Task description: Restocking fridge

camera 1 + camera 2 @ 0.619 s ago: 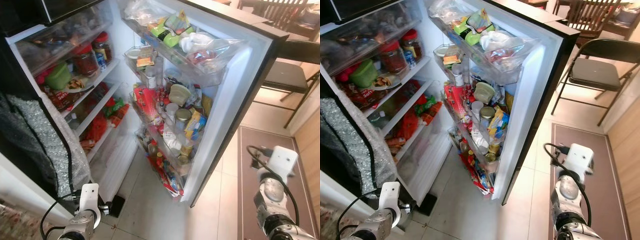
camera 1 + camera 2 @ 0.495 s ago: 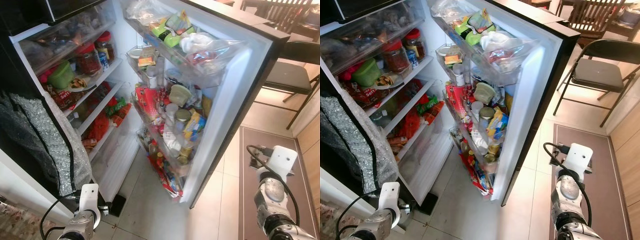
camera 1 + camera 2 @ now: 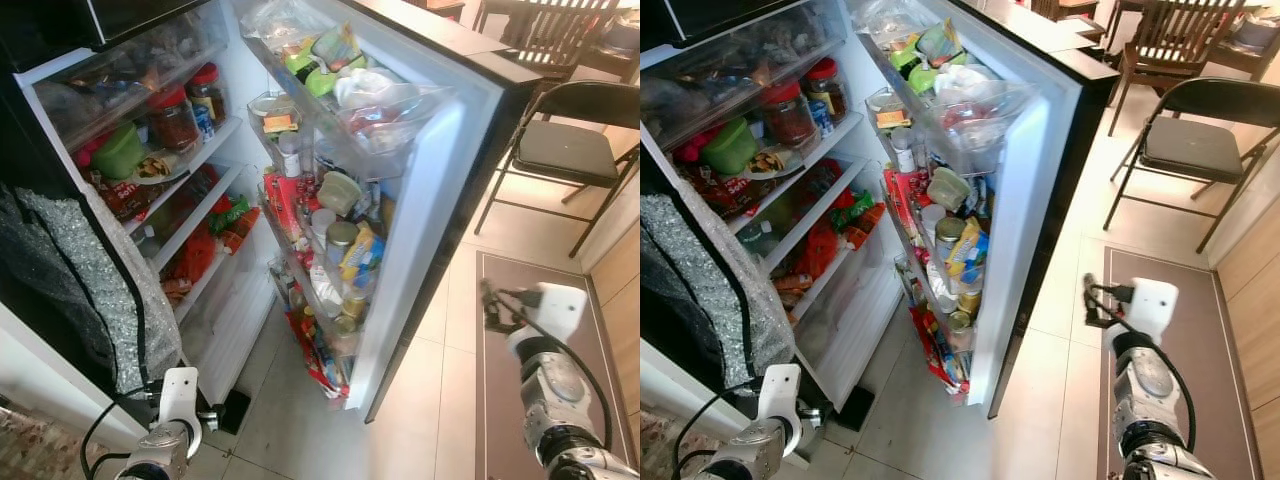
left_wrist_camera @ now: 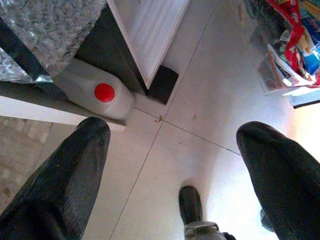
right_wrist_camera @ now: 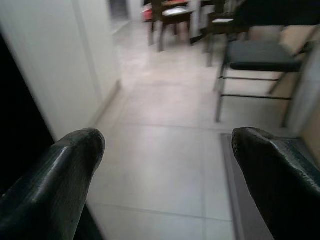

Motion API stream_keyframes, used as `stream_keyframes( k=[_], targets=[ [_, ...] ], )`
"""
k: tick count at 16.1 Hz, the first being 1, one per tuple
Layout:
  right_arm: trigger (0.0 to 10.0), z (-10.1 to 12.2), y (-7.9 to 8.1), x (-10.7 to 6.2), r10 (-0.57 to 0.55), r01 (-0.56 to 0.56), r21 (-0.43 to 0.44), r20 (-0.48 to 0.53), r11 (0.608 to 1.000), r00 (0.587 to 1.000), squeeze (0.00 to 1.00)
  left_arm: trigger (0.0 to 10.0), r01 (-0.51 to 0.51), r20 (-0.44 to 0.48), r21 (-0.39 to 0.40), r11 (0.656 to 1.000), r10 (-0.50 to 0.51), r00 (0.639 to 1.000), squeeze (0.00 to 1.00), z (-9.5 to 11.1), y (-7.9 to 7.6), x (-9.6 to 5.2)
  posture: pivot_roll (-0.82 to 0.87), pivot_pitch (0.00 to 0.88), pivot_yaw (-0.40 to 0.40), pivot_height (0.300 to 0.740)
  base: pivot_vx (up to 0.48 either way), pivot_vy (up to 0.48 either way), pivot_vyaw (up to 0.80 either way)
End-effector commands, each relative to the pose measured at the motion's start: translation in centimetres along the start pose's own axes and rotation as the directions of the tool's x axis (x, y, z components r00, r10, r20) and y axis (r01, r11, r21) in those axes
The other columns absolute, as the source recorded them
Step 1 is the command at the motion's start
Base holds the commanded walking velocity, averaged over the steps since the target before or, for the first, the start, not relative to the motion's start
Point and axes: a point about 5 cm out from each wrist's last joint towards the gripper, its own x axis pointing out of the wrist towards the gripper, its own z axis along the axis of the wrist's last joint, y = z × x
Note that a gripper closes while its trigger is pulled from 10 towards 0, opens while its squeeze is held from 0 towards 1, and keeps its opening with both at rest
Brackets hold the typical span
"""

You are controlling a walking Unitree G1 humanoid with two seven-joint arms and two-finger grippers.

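Left eye view: one fridge [image 3: 150, 200], door [image 3: 420, 200] swung wide toward the robot's right, long axis upright, shelves packed.
Two grippers, both spread and holding nothing: left gripper [image 4: 175, 165] low over floor tiles, right gripper [image 5: 165, 165] facing one folding chair [image 5: 260, 60]. Left wrist view adds one red-capped jug [image 4: 95, 95] at the fridge's foot.

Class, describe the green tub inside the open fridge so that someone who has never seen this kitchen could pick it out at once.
Start at the open fridge and look into its main compartment, not the crowded door. On the upper shelf, the green tub sits left of two red-lidded jars. It is the one squat, lime-green container there.
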Motion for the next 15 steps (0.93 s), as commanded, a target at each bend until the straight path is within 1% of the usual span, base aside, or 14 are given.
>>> stream_keyframes(
  k=[1,2,3,5,7,8,10,13,14,15],
  targets=[
    [10.0,0.5,0.7,0.6,0.063,-0.063,0.02,0.004,0.998,0.998,0.0,10.0,0.002,-0.022,0.018,1.0,-0.002,1.0,0.0,-0.5,0.1,-0.1,-0.08,0.0,-0.012,0.74,0.0,0.0,0.0],
    [10.0,0.6,1.3,0.7,0.115,-0.115,0.019,0.0,0.993,0.993,0.0,10.0,0.003,-0.023,0.019,1.0,-0.002,1.0,0.0,-0.5,0.1,-0.1,-0.08,0.0,-0.012,0.74,0.0,0.0,0.0],
    [10.0,0.8,2.5,1.0,0.211,-0.211,0.031,-0.002,0.977,0.977,0.0,10.0,0.003,-0.025,0.021,1.0,-0.003,1.0,0.0,-0.5,0.0,0.0,-0.08,0.0,-0.013,0.74,0.0,0.0,0.0],
    [10.0,1.1,3.8,1.4,0.305,-0.305,0.017,-0.003,0.952,0.952,0.0,10.0,0.003,-0.024,0.02,1.0,-0.002,1.0,0.0,-0.5,0.0,0.0,-0.08,0.0,-0.016,0.74,0.0,0.0,0.0],
    [10.0,1.8,4.7,1.9,0.34,-0.34,-0.027,0.0,0.94,0.94,0.0,10.0,0.004,-0.022,0.024,1.0,-0.004,1.0,0.0,-0.4,-0.1,0.0,-0.07,0.0,-0.021,0.74,0.0,0.0,0.0],
    [10.0,2.4,5.5,2.2,0.381,-0.379,-0.056,0.011,0.924,0.925,0.0,10.0,0.01,-0.021,0.035,0.999,-0.009,1.0,0.0,-0.3,-0.2,0.0,-0.07,0.0,-0.026,0.74,0.0,0.0,0.0],
    [10.0,3.2,6.3,2.7,0.42,-0.418,-0.062,0.031,0.906,0.907,0.0,10.0,0.006,-0.019,0.025,1.0,-0.005,1.0,0.0,-0.3,-0.2,0.0,-0.07,0.0,-0.027,0.74,0.0,0.0,0.0],
    [10.0,5.7,9.1,3.5,0.545,-0.536,-0.103,0.101,0.838,0.832,0.0,10.0,0.005,-0.021,0.02,1.0,-0.005,1.0,0.0,-0.4,-0.2,0.0,-0.07,0.0,-0.029,0.74,0.0,0.0,0.0],
    [10.0,6.7,10.5,3.6,0.609,-0.597,-0.123,0.126,0.793,0.783,0.0,10.0,0.004,-0.021,0.016,1.0,-0.004,1.0,0.0,-0.3,-0.2,0.0,-0.07,0.0,-0.032,0.74,0.0,0.0,0.0],
    [10.0,7.1,11.4,3.5,0.654,-0.639,-0.141,0.131,0.756,0.745,0.0,10.0,0.004,-0.02,0.014,1.0,-0.004,1.0,0.0,-0.3,-0.2,0.0,-0.06,0.0,-0.032,0.74,0.0,0.0,0.0]
  ],
)
